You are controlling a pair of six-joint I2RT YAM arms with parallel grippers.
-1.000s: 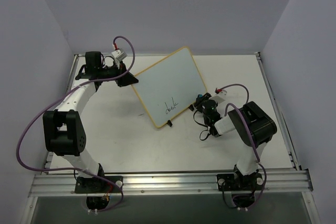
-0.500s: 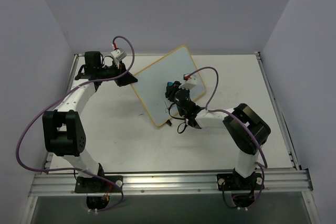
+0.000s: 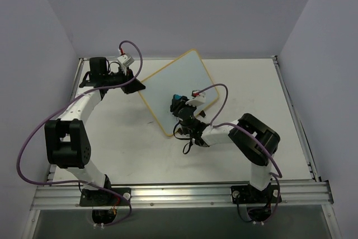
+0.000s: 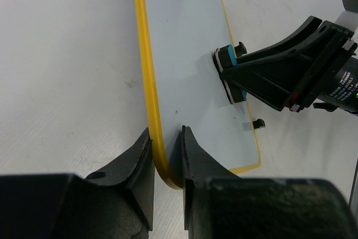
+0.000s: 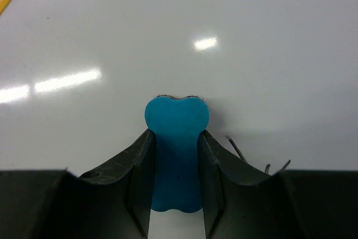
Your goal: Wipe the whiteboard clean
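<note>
Free tabletop [image 3: 123,132] L of whiteboard [image 3: 168,85]; R arm [image 3: 224,131] across its front.

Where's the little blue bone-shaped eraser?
The blue bone-shaped eraser is pinched in the right gripper, pressed against the near half of the yellow-framed whiteboard, centre of the top view.

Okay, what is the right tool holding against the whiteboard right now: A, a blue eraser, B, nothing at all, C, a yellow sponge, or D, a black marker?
A: the right tool is shut on a blue eraser, whose end sits against the whiteboard.
</note>
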